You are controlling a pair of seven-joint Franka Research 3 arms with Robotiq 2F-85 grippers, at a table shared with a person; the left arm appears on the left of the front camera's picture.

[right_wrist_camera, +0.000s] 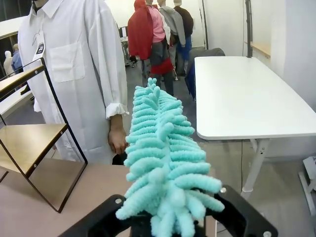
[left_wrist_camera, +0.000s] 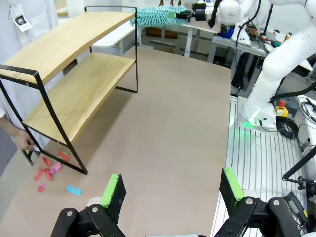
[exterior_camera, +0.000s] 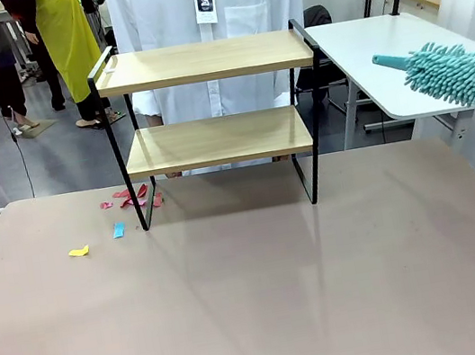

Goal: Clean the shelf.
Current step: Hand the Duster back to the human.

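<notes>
Workroom with white side tables; a person in a white coat point(exterior_camera: 211, 18) stands at the far side of the grey-brown desk point(exterior_camera: 266, 291). More people stand farther back.

Shelf point(exterior_camera: 211, 100): two wooden boards in a black frame, upright near the desk's far edge, a little left of centre. Both boards look bare.

Scraps: small red and pink bits point(exterior_camera: 136, 197) lie on the desk by the shelf's left front leg, some under the lower board. One blue scrap point(exterior_camera: 118, 229) sits just in front of them, one yellow scrap point(exterior_camera: 79, 251) further toward the left edge. In the left wrist view the person's hand point(left_wrist_camera: 22, 140) is low beside the shelf's frame, close to the red bits.

Right gripper point(right_wrist_camera: 168, 219): pressed together on the head of a teal fluffy duster point(exterior_camera: 463, 78), held in the air past the desk's right edge, off the shelf's right end and apart from it; handle points toward the shelf.

Left gripper point(left_wrist_camera: 173, 190): fingers spread wide, nothing between them, above the desk's left part, facing the shelf's end.
</notes>
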